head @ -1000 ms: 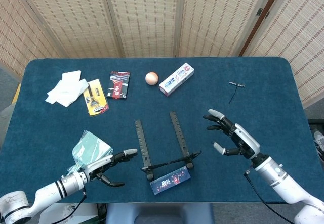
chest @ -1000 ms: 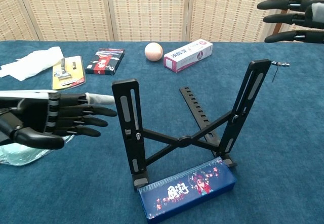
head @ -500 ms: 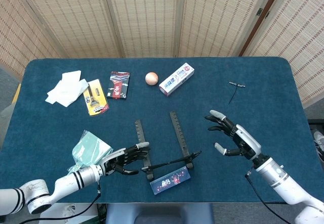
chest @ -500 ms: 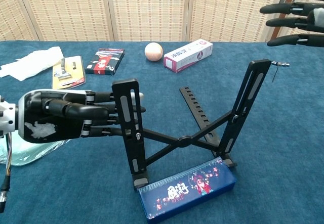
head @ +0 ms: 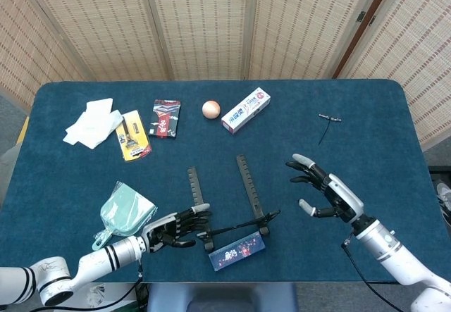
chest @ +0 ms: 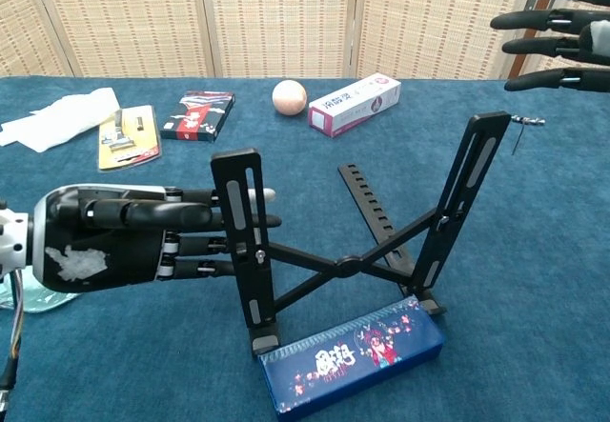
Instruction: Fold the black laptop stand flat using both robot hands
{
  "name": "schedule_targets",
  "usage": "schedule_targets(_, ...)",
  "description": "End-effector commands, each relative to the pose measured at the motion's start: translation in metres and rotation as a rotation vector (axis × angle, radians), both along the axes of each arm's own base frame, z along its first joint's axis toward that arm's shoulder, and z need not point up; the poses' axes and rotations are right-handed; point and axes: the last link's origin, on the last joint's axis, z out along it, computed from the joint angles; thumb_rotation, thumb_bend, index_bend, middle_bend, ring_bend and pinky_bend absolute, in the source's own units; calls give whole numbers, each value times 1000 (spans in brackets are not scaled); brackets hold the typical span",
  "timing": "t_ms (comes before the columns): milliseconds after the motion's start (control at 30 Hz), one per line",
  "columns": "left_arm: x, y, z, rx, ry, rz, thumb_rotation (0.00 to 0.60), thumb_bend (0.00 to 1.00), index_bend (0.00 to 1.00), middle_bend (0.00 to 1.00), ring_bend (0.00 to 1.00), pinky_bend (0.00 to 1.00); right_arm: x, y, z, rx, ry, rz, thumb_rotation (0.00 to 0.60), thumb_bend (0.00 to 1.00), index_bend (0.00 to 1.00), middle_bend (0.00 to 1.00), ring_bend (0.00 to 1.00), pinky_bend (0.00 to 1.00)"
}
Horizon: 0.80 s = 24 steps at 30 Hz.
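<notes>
Near the surface's (head: 70, 185) front edge the stand (chest: 353, 251) still stands raised as we reach our left hand (chest: 124, 236), fingers apart, behind its left upright to brace it, our right hand (head: 325, 194) hovering spread and empty.

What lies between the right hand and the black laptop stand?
Nothing: in the head view, only bare blue tablecloth separates the right hand from the black laptop stand.
</notes>
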Motion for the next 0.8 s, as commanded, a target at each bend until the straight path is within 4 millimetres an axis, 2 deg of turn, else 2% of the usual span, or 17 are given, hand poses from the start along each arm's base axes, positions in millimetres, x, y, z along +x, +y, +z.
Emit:
schedule_targets(33,2,-3,-2,-13,-6,-4,600,211,0,61,39,22,0,0,0,-1,2,-1,600,294,0,135,64,202)
schedule_targets(267,6,-11,-6,-65,-27,-4,600,211,0,61,39,22,-1,1,1,-8,4,-3,600,295,0,134,63,202)
schedule_targets(467,7,-9,-4,-73,-43,-20,600,212,0,61,39,22,-3,1,0,-9,25,-4,600,295,0,134,60,202)
schedule_targets(633,-2,8,11,49,-45,-28,600,211,0,61,39,22,-8,0,-7,-45,263,91,600,281,0,100,30,202)
schedule_targets(800,-13,19,32,191,-18,-41,600,212,0,61,39,22,-4,-3,-20,-28,425,158,600,148,0,57,0,196)
